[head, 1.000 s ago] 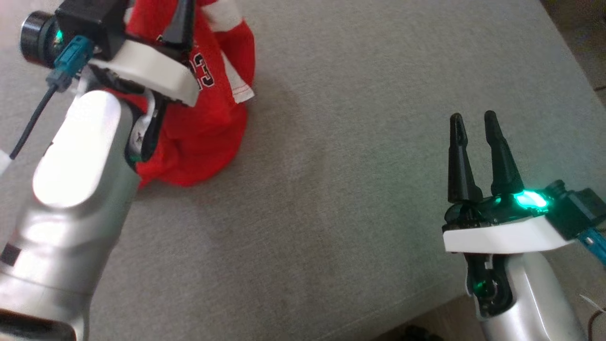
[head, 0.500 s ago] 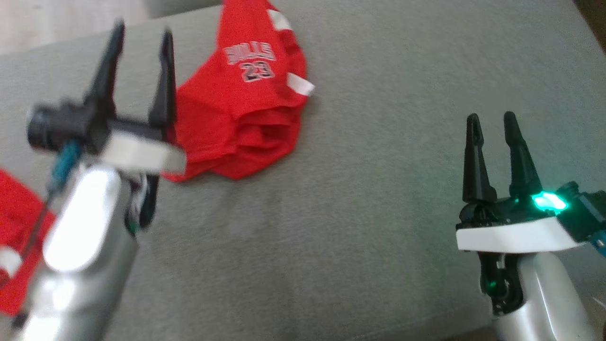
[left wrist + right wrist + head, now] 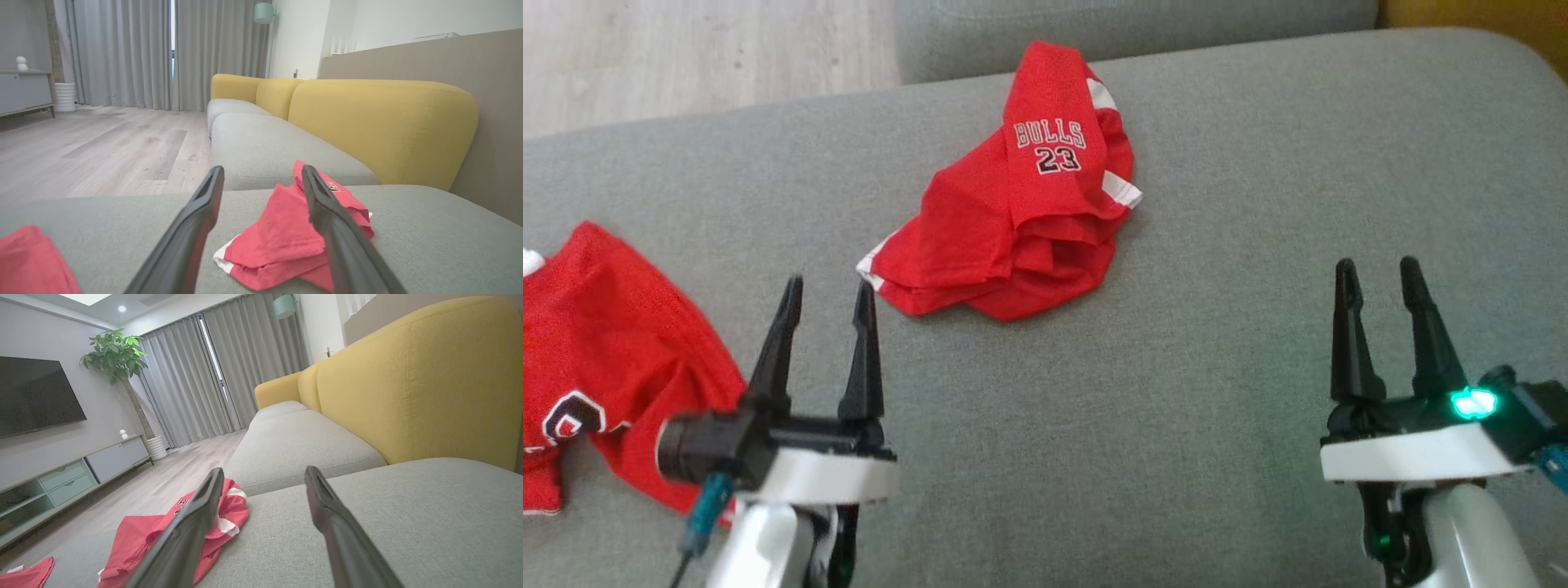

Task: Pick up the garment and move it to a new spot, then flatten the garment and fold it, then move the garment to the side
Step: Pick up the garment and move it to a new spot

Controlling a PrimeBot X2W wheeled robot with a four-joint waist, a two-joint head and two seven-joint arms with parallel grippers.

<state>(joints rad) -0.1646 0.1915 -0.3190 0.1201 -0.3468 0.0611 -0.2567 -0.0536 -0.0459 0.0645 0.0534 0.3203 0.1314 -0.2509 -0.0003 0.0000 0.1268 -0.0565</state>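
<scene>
The garment, red with white trim, lies crumpled near the middle of the grey cushion, a little toward its far edge. On it one reads "BULLS" and below it "23", upright to the head camera. Its long axis runs diagonally: a white-edged corner points to the cushion's near left, and the narrow end points to the far edge. The left gripper and the right gripper hover over the cushion's near part, with fingers apart and holding nothing. A second red garment lies at the cushion's left end; its print is unreadable.
</scene>
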